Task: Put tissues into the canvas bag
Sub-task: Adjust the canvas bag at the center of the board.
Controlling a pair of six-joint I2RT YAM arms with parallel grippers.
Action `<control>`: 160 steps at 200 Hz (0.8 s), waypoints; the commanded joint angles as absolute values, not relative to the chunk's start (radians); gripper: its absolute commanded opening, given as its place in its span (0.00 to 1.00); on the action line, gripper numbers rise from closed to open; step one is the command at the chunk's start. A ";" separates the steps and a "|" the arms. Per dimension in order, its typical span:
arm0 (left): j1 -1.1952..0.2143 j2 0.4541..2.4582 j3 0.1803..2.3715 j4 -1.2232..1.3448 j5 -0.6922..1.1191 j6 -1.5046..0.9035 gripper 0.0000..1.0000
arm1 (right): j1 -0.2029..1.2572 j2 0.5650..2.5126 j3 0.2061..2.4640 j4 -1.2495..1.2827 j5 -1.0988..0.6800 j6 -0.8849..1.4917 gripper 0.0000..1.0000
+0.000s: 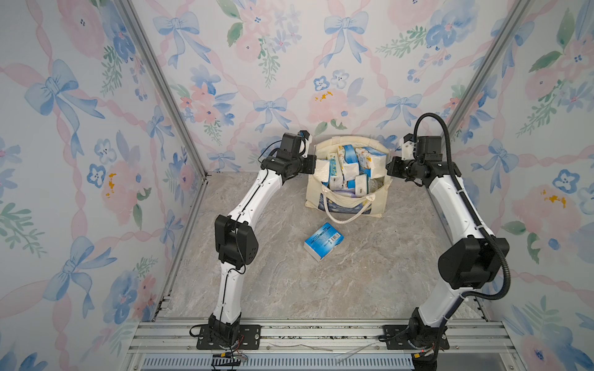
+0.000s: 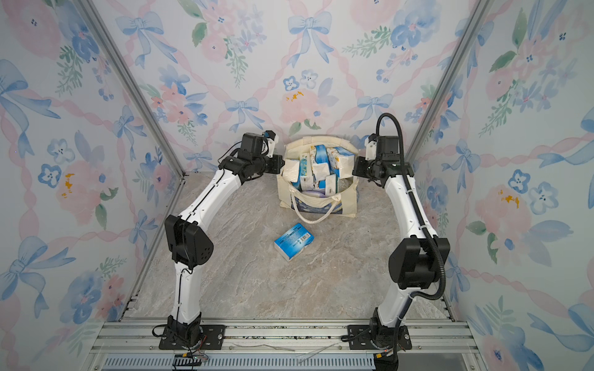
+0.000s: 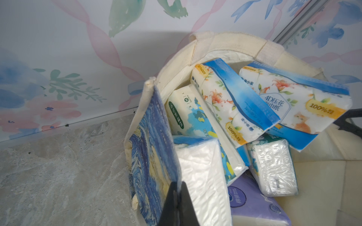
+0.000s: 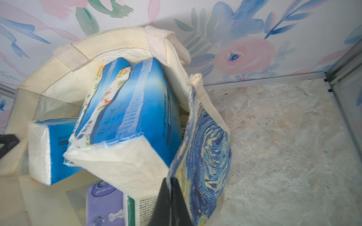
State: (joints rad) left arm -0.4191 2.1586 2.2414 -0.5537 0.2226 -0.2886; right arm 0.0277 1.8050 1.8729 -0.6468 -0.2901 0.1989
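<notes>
The canvas bag stands open at the back of the table, cream with a blue-and-yellow swirl print. Several tissues are piled inside, blue-and-white packs over a lavender pack. One blue pack lies flat on the table in front of the bag, also in a top view. My left gripper is shut on the bag's left rim. My right gripper is shut on the bag's right rim. Both arms reach the bag from either side.
The bag's looped handle hangs over its front side toward the loose pack. Floral walls close in the back and both sides, with metal posts in the corners. The marble tabletop stretches to the aluminium rail at the front.
</notes>
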 commanded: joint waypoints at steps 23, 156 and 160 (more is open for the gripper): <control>-0.433 1.984 2.097 -0.584 0.135 -0.256 0.00 | 0.095 1.764 1.909 -0.678 -0.469 0.197 0.00; -0.366 1.806 1.829 -0.583 0.098 -0.282 0.00 | 0.097 1.827 1.901 -0.655 -0.440 0.214 0.03; -0.366 1.807 1.829 -0.583 0.101 -0.284 0.00 | 0.097 1.815 1.885 -0.645 -0.439 0.213 0.09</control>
State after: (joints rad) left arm -0.3714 1.8149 1.8469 -0.5968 0.0887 -0.2737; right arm 0.0998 1.8511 1.9320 -0.6819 -0.4416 0.2100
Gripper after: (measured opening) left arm 0.046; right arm 0.048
